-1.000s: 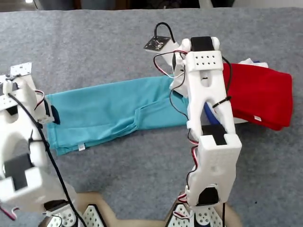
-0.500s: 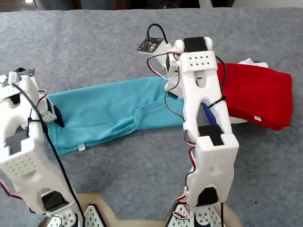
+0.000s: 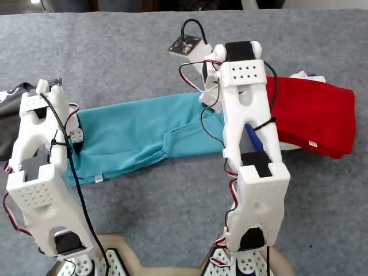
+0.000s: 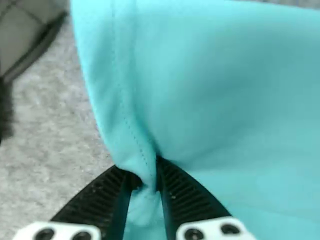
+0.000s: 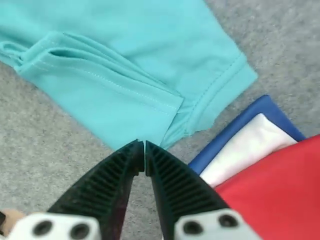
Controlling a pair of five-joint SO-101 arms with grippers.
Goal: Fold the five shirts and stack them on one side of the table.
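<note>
Starting at the desk's [image 3: 144, 52] left edge, a dark grey garment [image 3: 10, 96] lies bunched up, and you can catch a bit of it in the left wrist view too [image 4: 25, 30]. Right next to it the left arm [image 3: 37, 172] stretches up from the near edge. The left jaws are squeezed nearly together on the left end of the teal shirt [image 3: 144, 129], with a fold of the hem pinched between the ribbed pads [image 4: 225, 100].

That teal shirt is folded into a long strip. It runs across the middle of the desk, tilting slightly toward the far edge as it goes right. A sleeve fold sticks out around its middle [image 5: 115, 60].

The right arm [image 3: 253, 167] comes up from the near edge and covers the shirt's right end in the high view. The right jaws are pressed together with nothing in them, over bare desk just off the shirt's right hem. They don't touch the surface.

Just beside them, near the right edge, is the stack. It has a red shirt [image 3: 316, 118] on top [image 5: 280, 175], a white one [image 5: 245, 145] peeking out under it, and a blue one [image 5: 250, 112] at the bottom.
</note>
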